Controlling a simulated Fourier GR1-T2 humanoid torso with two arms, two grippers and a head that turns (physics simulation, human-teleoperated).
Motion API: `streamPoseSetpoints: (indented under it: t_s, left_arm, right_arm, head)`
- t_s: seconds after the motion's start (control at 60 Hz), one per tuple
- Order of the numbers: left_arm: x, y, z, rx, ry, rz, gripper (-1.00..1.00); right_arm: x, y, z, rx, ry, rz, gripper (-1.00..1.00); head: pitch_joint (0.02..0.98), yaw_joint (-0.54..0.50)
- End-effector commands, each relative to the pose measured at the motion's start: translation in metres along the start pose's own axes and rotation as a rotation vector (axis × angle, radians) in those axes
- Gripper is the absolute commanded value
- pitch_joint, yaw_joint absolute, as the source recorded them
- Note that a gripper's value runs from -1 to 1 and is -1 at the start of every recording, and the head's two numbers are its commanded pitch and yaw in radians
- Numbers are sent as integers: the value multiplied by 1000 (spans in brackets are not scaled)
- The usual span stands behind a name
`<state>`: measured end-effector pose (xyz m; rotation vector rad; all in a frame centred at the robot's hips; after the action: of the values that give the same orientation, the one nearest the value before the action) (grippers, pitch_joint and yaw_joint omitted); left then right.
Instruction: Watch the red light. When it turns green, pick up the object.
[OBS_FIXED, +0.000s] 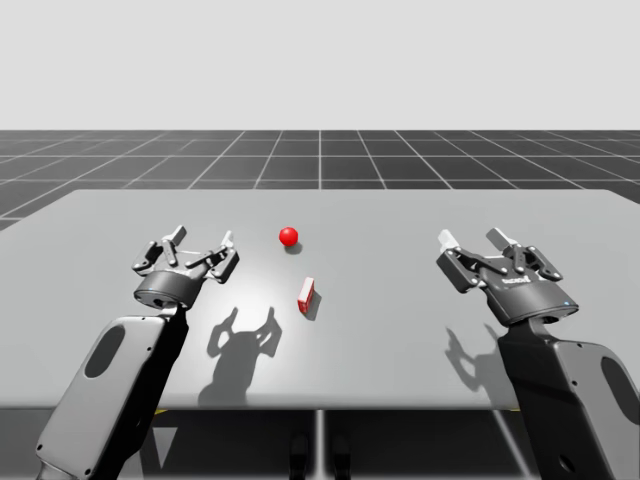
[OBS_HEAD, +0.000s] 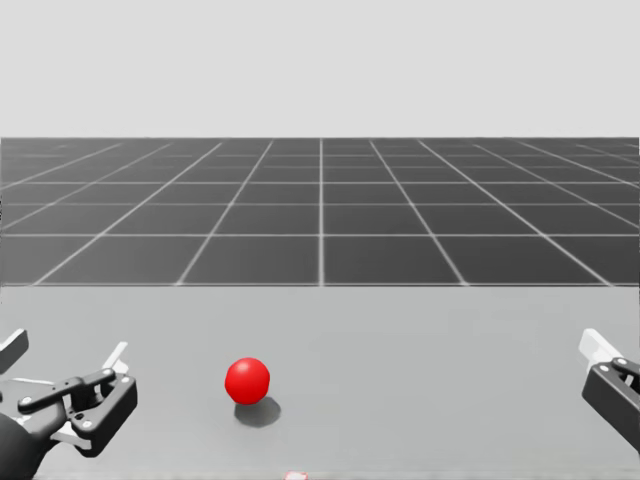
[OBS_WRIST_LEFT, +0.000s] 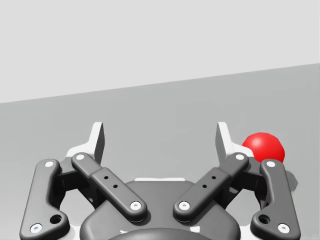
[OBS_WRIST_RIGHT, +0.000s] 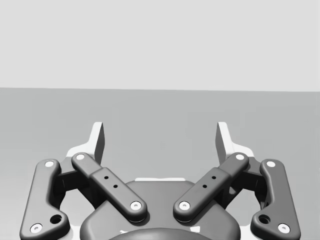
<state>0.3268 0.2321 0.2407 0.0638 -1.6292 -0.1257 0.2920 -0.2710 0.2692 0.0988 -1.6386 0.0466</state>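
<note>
While red, the ball light (OBS_FIXED: 289, 236) beyond the box (OBS_FIXED: 307, 293), jaws of left gripper (OBS_FIXED: 203, 238) and right gripper (OBS_FIXED: 472, 238) open.

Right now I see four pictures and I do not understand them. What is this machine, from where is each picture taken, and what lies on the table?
This is a simulated humanoid robot with two arms at a grey table. One picture looks down from above, one from its head, and two from cameras on its wrists. The left hand and the right hand are both open and hold nothing. On the table lie a red ball, probably the signal light, and a small red and white box, nearer to the robot, between the two arms.
</note>
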Motion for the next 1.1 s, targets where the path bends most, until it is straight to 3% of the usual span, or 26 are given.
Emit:
streamPoseSetpoints:
  t_s: [0.017,0.433,1.1]
  left_arm:
    - [0,-1,0,-3,2,-5,-1000]
    - [1,-1,1,-7,6,-5,-1000]
    - [2,-1,1,-13,2,5,-1000]
  right_arm:
    - [-1,0,0,-5,2,10,-1000]
    - [0,1,1,-7,2,16,-1000]
    - [0,2,1,-14,-9,42,-1000]
  head:
    - [433,13]
    - [622,137]
    - [633,144]
